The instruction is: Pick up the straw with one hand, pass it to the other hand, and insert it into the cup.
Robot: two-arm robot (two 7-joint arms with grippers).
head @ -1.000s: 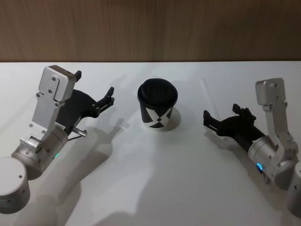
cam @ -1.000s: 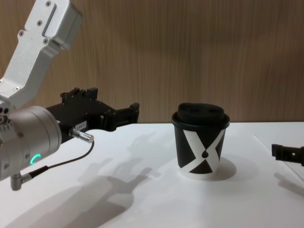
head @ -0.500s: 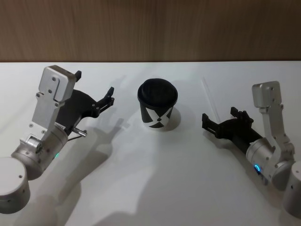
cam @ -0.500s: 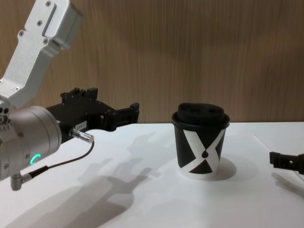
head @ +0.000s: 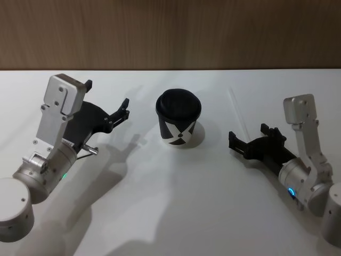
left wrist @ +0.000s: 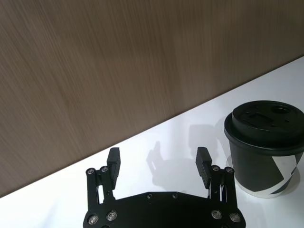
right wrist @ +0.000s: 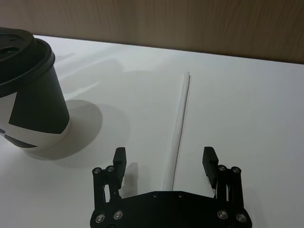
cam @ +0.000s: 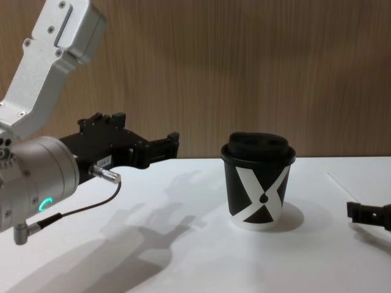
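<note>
The straw (right wrist: 180,114) is a thin white tube lying flat on the white table (head: 176,202), to the right of the cup (head: 179,120). The cup is black with a white X mark and a black lid, and stands upright mid-table. My right gripper (right wrist: 164,156) is open, low over the straw's near end, and the tube runs between its fingers without touching them. In the head view the right gripper (head: 248,133) sits right of the cup. My left gripper (head: 106,94) is open and empty, held above the table left of the cup (left wrist: 266,147).
A brown wooden wall (head: 170,32) runs along the table's far edge. A thin black cable (cam: 79,210) hangs from the left wrist. Bare white tabletop lies in front of the cup and between the arms.
The right gripper has sunk lower toward the table and come slightly nearer over the straw. The left arm, the cup and the straw have not moved.
</note>
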